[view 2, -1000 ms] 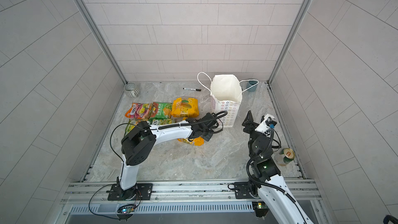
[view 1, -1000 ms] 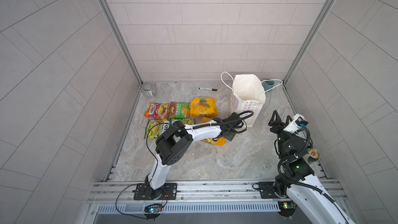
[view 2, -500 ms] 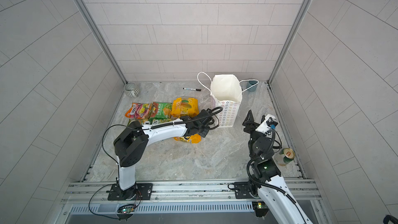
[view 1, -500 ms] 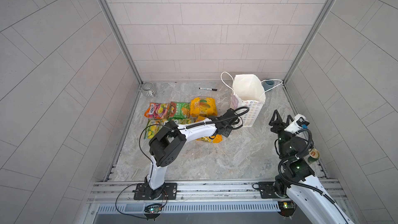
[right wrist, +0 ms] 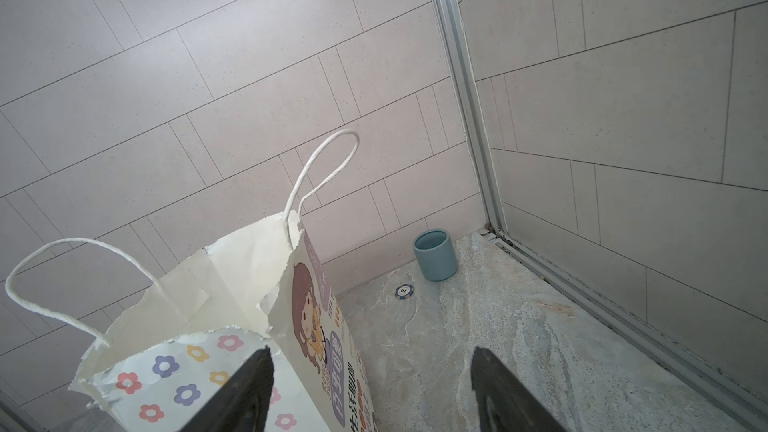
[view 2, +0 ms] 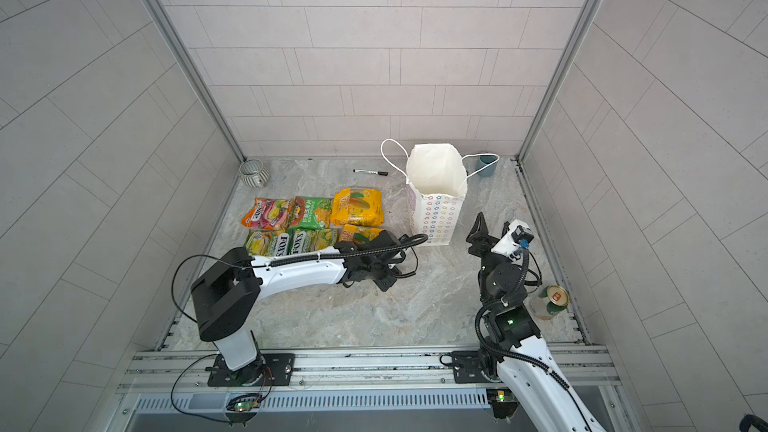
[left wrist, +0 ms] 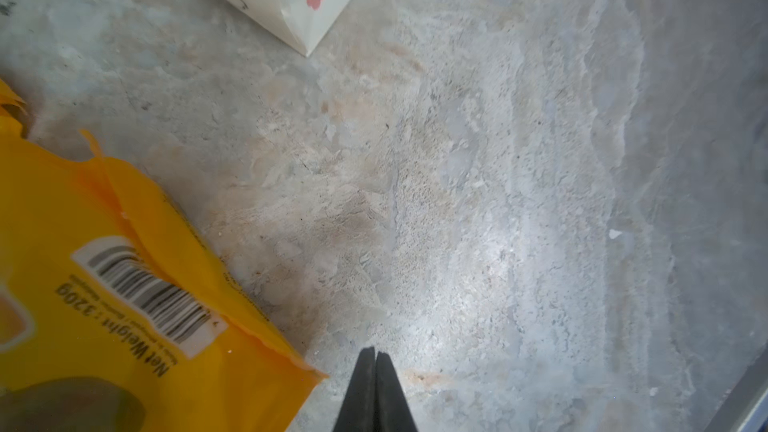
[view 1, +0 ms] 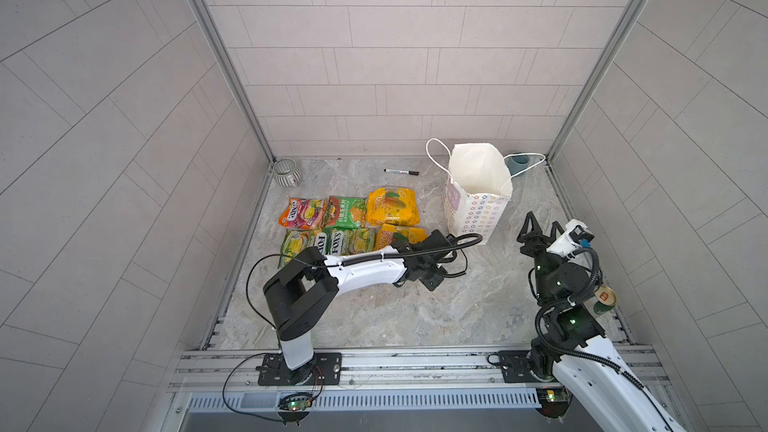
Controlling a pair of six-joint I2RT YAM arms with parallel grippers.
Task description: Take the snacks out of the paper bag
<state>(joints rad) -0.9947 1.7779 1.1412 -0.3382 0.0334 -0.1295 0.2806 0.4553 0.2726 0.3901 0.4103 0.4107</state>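
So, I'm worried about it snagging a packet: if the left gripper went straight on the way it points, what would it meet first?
Probably the bare marble tabletop: the shut left gripper aims between the yellow snack packet and a corner of the paper bag, touching neither. Depth is unclear.

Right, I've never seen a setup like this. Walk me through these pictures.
Two robot arms, each ending in a two-finger gripper. Two pictures look down on the whole table; the other two come from wrist cameras. Six packets lie flat in two rows left of the standing bag. A bowl, pen, cup and can sit around them. The left gripper is shut on nothing, beside a yellow packet; the right gripper is open and empty, facing the bag.
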